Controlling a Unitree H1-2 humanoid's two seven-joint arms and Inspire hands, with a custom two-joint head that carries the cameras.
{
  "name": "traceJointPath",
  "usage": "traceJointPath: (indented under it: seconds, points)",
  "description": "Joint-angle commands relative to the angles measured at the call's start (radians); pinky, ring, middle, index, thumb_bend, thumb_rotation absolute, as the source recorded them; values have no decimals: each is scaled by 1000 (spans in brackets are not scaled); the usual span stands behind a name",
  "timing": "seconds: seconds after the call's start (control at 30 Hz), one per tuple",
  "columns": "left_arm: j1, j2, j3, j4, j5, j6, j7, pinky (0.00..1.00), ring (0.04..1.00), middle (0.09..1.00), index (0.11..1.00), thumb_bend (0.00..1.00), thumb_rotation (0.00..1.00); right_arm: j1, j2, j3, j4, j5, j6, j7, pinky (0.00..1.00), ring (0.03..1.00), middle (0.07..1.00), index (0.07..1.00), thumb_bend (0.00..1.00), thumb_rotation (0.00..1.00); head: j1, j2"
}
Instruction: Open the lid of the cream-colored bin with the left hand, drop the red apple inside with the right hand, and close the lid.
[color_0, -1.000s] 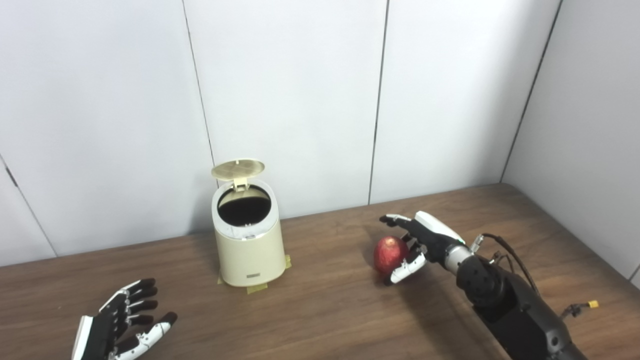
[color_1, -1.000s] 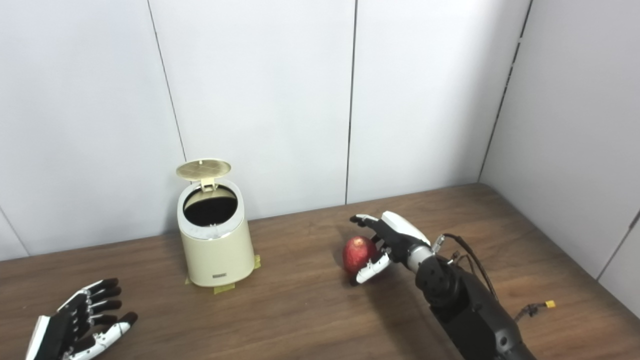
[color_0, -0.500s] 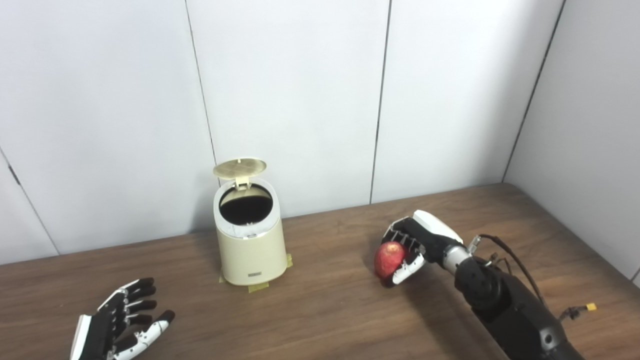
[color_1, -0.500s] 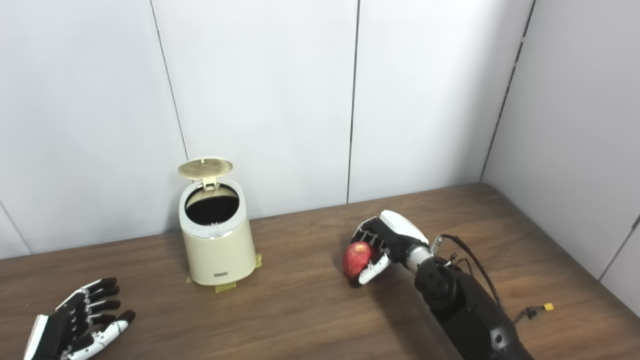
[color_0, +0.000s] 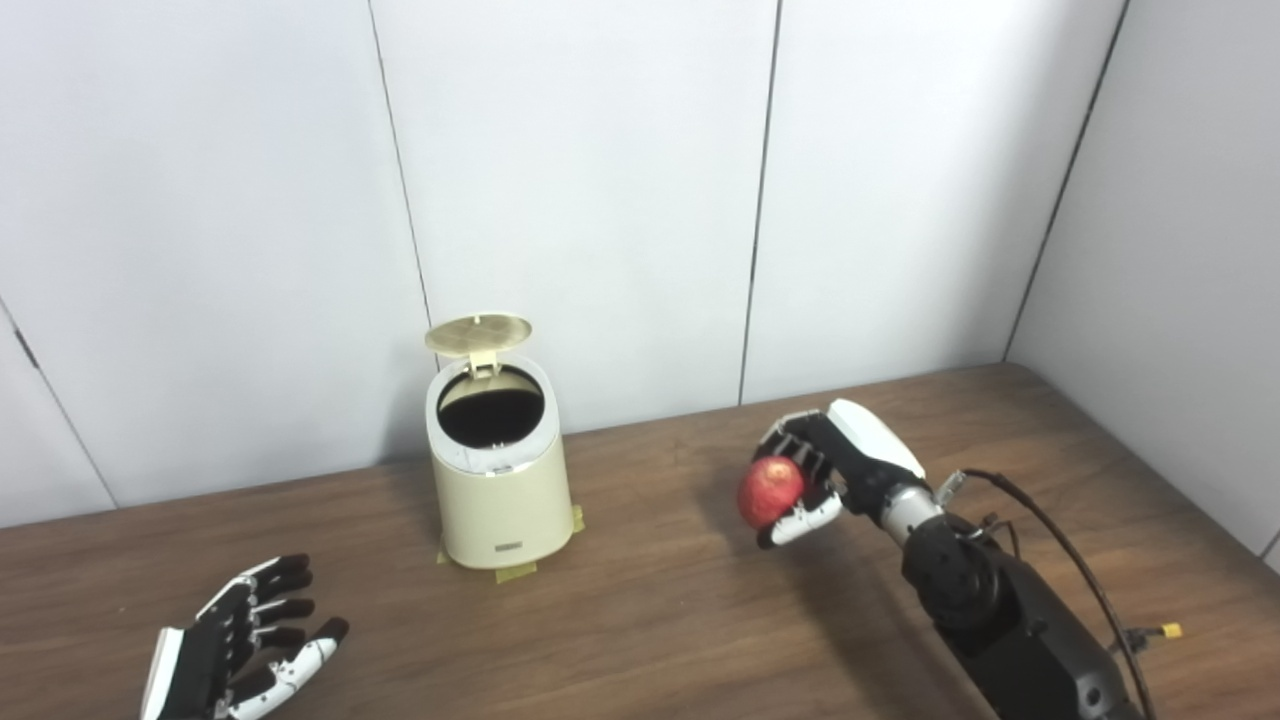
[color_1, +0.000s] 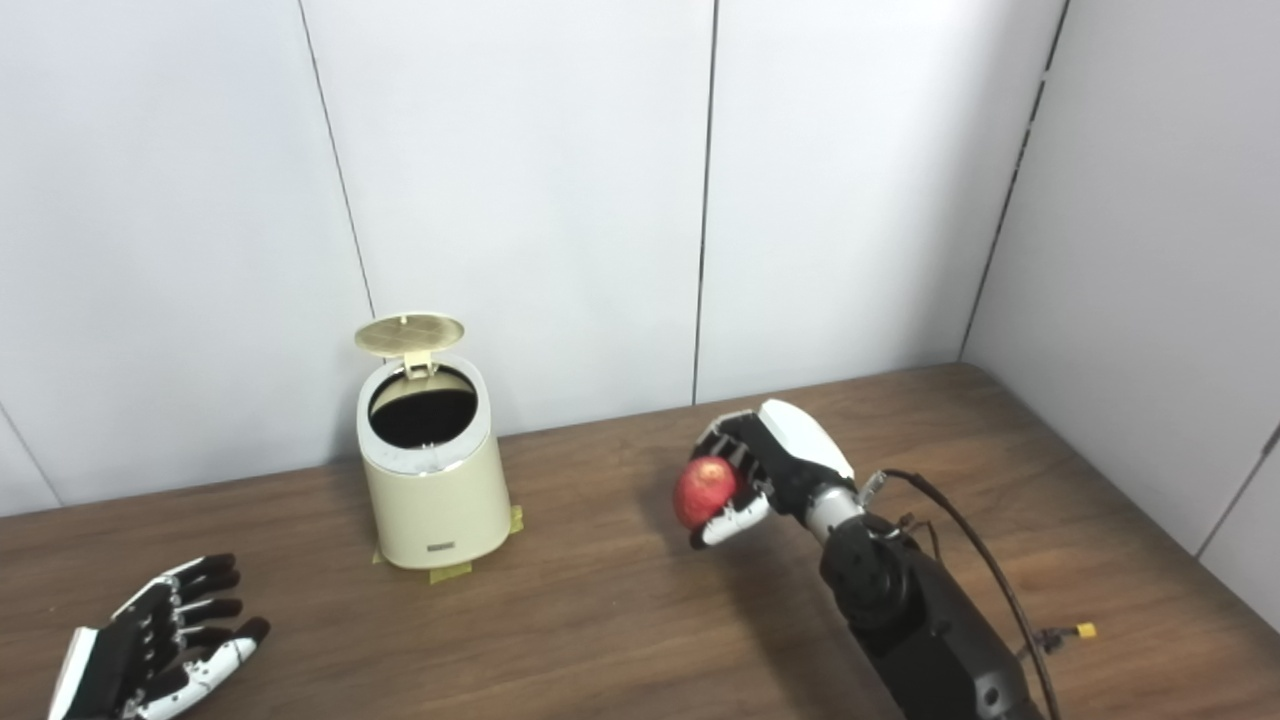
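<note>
Dark walnut-brown wood desk (color_0: 640, 620), backed by white wall panels (color_0: 580, 180) with thin vertical seams.

Item 1, far left, near edge: left hand (color_0: 235, 655), black with white trim, palm facing inward just over the desk surface. Fingers (color_0: 280, 585) spread apart and slack; nothing held. Well apart from the bin.

Item 2, left of centre, toward the wall: cream-colored bin (color_0: 497, 470), a small upright cylinder standing on the desk. Lid (color_0: 478, 334) round, raised on its rear hinge and standing open above the mouth; ribbed underside facing forward. Interior dark; contents cannot be told. Small dark label low on the front wall. Strips of yellowish tape (color_0: 515, 573) show at the base, touching the desk.

Item 3, right of centre: red apple (color_0: 771, 491), raised clear of the desk, its shadow on the wood below. Well apart from the bin, to the bin's right.

Item 4, right: right hand (color_0: 830, 470), black with white back shell, fingers (color_0: 795, 440) curled over the top of the apple and thumb under it, closed around the fruit. Dark forearm runs down to the lower right corner, a black cable (color_0: 1060, 540) looping beside it with a small yellow connector (color_0: 1162, 631).
</note>
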Motion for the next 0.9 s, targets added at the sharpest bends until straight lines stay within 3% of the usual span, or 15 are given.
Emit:
traceJointPath:
  seconds: [0.0,0.13,0.4,0.53,0.67,0.87]
  points:
    - [-34,8,-4,-27,11,-30,6,613,690,753,768,594,65,-74,7,-16,-73,-3,-32,-27,320,361,473,561,507,0,3,0]
    - [-38,-4,-14,-23,12,-36,8,608,683,745,767,613,101,-135,31,-3,-138,-3,-6,21,319,370,479,556,509,0,39,-10]
    - [-35,-49,-26,-24,23,-7,22,646,712,763,774,628,113,-224,119,39,-139,-27,36,39,295,366,467,555,510,0,144,-39]
    - [-34,-66,-38,-27,38,3,35,616,702,764,774,624,111,-244,169,52,-126,-44,44,28,252,348,466,561,506,0,208,-53]
    - [-35,-74,-51,-19,47,-13,44,594,691,763,774,619,111,-262,234,55,-116,-63,84,10,272,353,471,559,507,0,242,-57]
    - [-41,-80,-66,-14,72,-3,60,596,688,759,767,634,134,-296,308,58,-64,-72,58,-43,275,359,474,562,507,0,262,-61]
